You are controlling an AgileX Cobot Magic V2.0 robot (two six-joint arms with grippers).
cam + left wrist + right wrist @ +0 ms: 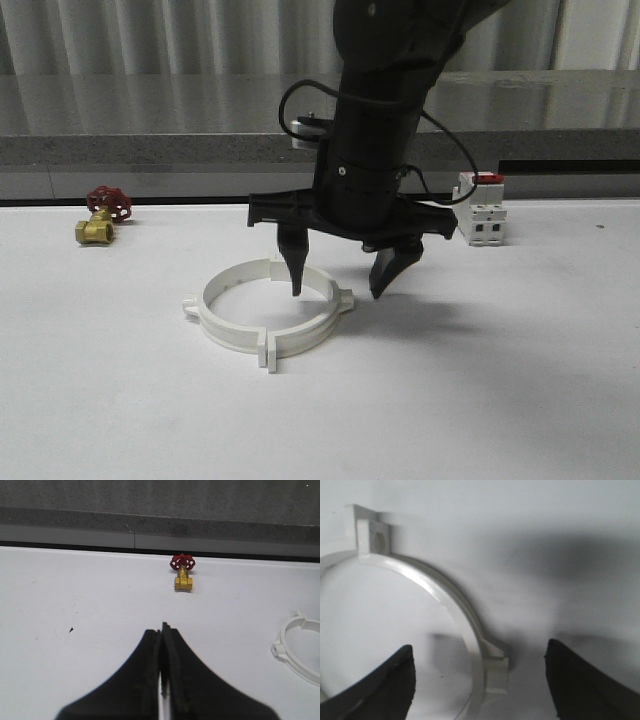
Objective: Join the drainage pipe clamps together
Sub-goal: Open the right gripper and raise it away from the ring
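Two drainage pipe clamps [268, 323] joined as ring on worktop [500, 400]; right gripper [340, 280] wide open, straddling ring's wall, holding nothing; left gripper [162, 680] closed, empty.

White clamps [268, 318], black tool [340, 275], brass valve [96, 229] with red handwheel [110, 202].
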